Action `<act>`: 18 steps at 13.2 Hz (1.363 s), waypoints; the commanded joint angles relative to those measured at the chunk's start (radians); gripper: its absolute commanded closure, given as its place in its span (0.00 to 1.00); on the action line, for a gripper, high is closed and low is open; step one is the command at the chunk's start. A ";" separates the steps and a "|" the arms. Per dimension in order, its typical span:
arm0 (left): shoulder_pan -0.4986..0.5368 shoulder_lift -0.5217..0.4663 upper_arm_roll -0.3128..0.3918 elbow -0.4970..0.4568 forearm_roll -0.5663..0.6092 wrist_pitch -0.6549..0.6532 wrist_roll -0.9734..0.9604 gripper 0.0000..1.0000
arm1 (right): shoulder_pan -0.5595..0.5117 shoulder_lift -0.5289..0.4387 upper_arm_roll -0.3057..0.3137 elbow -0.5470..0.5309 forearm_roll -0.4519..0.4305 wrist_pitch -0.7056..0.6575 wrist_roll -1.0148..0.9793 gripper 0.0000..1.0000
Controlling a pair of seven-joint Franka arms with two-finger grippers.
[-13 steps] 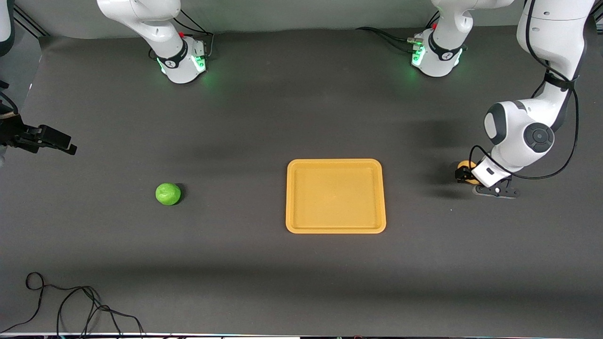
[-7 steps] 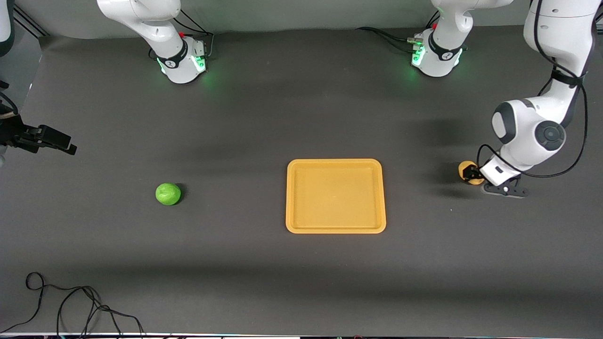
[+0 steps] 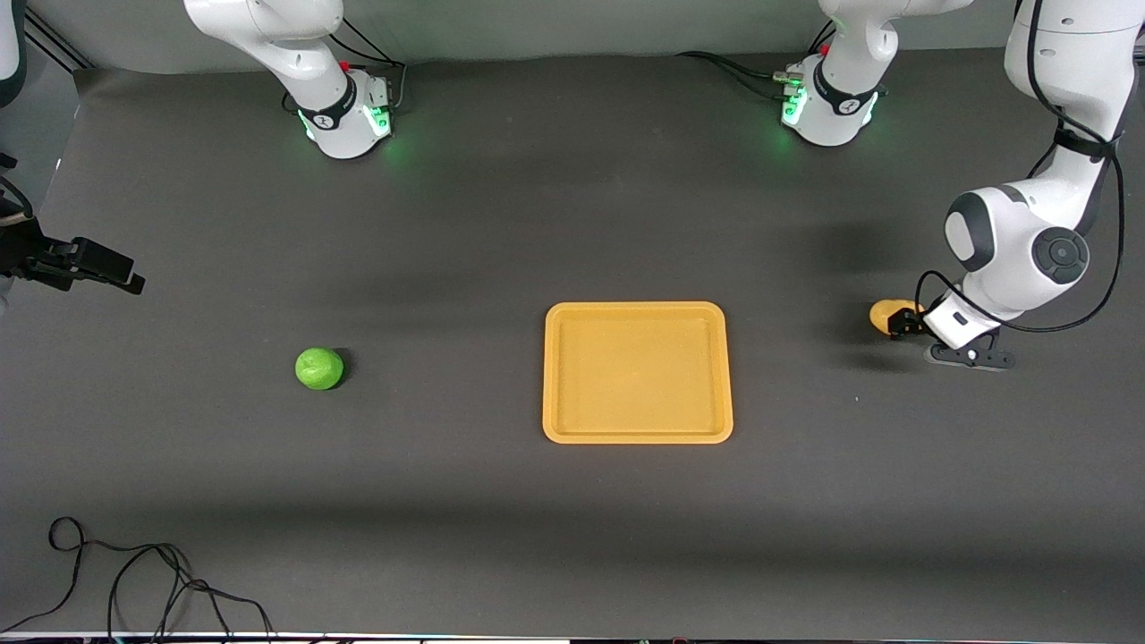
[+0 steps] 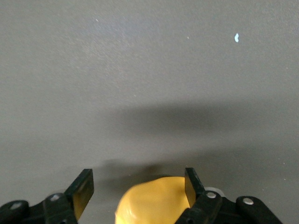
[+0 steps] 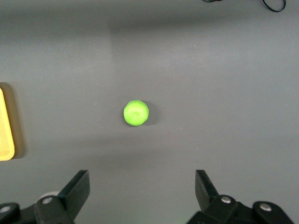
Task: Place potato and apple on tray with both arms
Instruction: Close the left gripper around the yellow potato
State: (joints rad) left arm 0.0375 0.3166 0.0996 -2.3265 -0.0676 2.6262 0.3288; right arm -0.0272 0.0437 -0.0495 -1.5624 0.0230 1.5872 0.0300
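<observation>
Yellow potato (image 4: pixel 152 201) half cut off, left hand (image 4: pixel 135 191) astride

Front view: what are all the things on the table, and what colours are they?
tray: one, yellow-orange, middle of the table.
apple: one, bright green, on the table toward the right arm's end.
potato: one, yellow-tan, on the table toward the left arm's end.
cable: one, black, loose at the table edge nearest the camera.
left gripper: one, black, open around the potato.
right gripper: one, black, open, above the apple, waiting.
</observation>
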 commanded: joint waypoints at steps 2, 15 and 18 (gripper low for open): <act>-0.028 -0.025 0.003 -0.030 -0.023 0.001 -0.001 0.13 | 0.004 -0.001 -0.007 0.004 0.002 -0.012 -0.013 0.00; -0.050 -0.002 0.003 -0.063 -0.023 0.066 -0.017 0.03 | 0.003 -0.001 -0.007 0.004 0.003 -0.012 -0.013 0.00; -0.039 0.012 0.003 -0.073 -0.023 0.089 -0.010 0.04 | 0.003 -0.001 -0.007 0.004 0.002 -0.012 -0.013 0.00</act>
State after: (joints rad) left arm 0.0013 0.3279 0.0976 -2.3768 -0.0748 2.6859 0.3146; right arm -0.0272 0.0438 -0.0509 -1.5630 0.0230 1.5868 0.0300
